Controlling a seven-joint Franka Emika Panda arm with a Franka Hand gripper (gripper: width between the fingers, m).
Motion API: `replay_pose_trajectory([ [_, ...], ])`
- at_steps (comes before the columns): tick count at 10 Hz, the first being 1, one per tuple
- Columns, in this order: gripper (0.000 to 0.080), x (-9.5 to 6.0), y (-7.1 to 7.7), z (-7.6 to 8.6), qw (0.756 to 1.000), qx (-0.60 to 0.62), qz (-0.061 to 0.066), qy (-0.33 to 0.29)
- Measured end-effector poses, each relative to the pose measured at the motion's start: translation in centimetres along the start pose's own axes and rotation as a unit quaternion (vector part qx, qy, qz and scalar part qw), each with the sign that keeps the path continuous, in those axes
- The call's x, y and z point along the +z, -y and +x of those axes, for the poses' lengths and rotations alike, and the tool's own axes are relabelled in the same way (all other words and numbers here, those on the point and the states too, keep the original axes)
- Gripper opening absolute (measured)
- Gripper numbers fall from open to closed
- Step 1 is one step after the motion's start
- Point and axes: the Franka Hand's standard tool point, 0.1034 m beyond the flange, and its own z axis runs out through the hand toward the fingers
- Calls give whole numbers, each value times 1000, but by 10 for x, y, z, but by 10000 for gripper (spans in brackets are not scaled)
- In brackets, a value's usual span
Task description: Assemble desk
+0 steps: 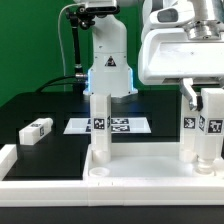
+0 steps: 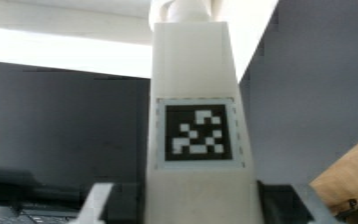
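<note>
Starting at the gripper [image 1: 197, 98]: it is hanging low at the exterior view's right, fingers pointing down, right against a short white square plastic leg [image 1: 211, 130] that is standing upright. The jaws are clenching that leg. The wrist view is showing a leg [image 2: 197, 120] dead centre and very close, tag facing the camera, and I am judging it to be the same one.

Just beside it, a second upright white leg [image 1: 188, 140] is standing. Both are rising from the right end of the large white rimmed plastic tabletop [image 1: 130, 178], which is lying along the near edge. A third upright leg [image 1: 100, 125] is sitting in the tabletop towards the exterior view's left. The fourth leg [image 1: 35, 130] is lying loose on the black table [image 1: 50, 105], well apart from the rest. Behind, the marker board [image 1: 140, 125] is lying flat.

On handling, I am reading these legs as light, stiff, hollow plastic with smooth, slightly slippery faces. The best hold looks to be across two opposite flat sides around mid-height, keeping the leg plumb so it is seating in its socket without tipping
</note>
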Motion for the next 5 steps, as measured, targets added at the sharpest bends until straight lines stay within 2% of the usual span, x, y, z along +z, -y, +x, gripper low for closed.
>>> replay_pose_trajectory([
  [5,291,1,-1,2,1000,-2,-1,-8],
])
